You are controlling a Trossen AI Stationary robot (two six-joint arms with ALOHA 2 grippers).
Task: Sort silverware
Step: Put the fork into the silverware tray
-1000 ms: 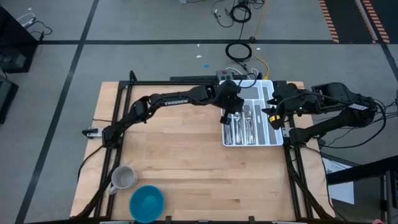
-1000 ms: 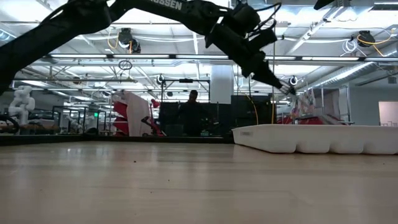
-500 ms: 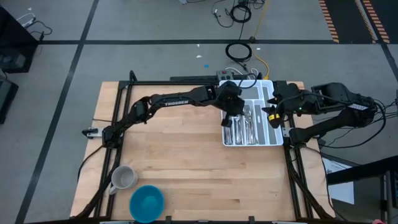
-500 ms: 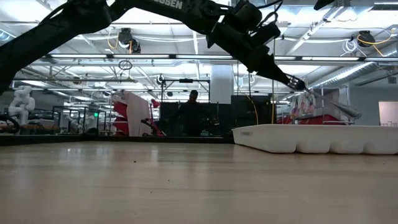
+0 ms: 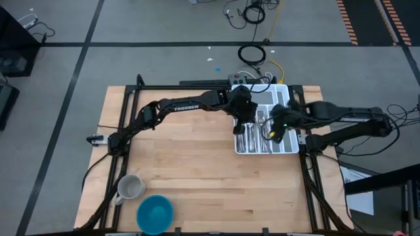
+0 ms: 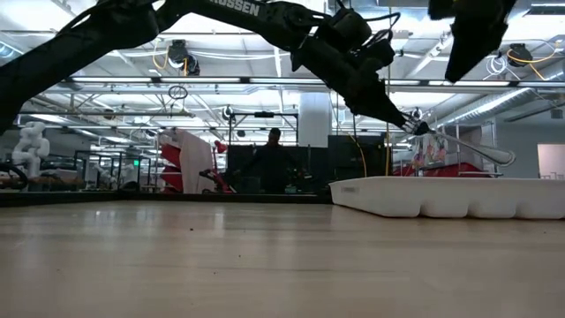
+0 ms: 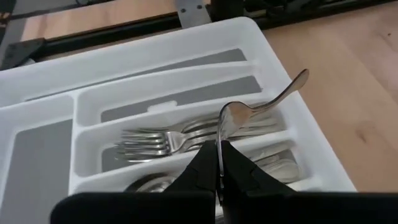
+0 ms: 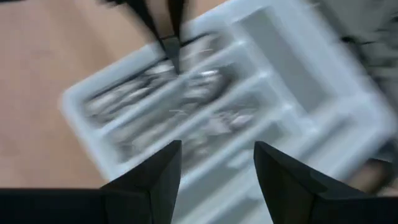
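A white organiser tray [image 5: 289, 148] sits at the table's far right, with silverware [image 5: 256, 138] lying sorted in its compartments [image 7: 163, 142]. My left gripper [image 5: 244, 123] hangs over the tray's left part, shut on a silver spoon [image 7: 261, 104], also visible in the low view [image 6: 463, 146]. My right gripper [image 5: 273, 132] hovers open above the middle of the tray. Its two fingers [image 8: 163, 172] are spread, with nothing between them, and the blurred tray [image 8: 186, 93] is below. My left gripper pinches the spoon's bowl end [image 7: 219, 144], seen edge-on, between its two fingertips. The fingers slant down over the tray. The spoon is lifted clear, and its handle [image 6: 494, 155] sticks out beyond the fingertips toward the table's right, sloping slightly down.
A grey mug [image 5: 129, 187] and a blue bowl [image 5: 155, 213] stand at the table's near left corner. Bare wood [image 5: 197, 157] lies between them and the tray. A person [image 6: 272, 163] stands in the room beyond the table.
My right gripper has come down from the tray's right edge toward the table's left and now hangs open over the tray's middle. My left gripper has stayed in place but rolled its wrist, turning the spoon with it.
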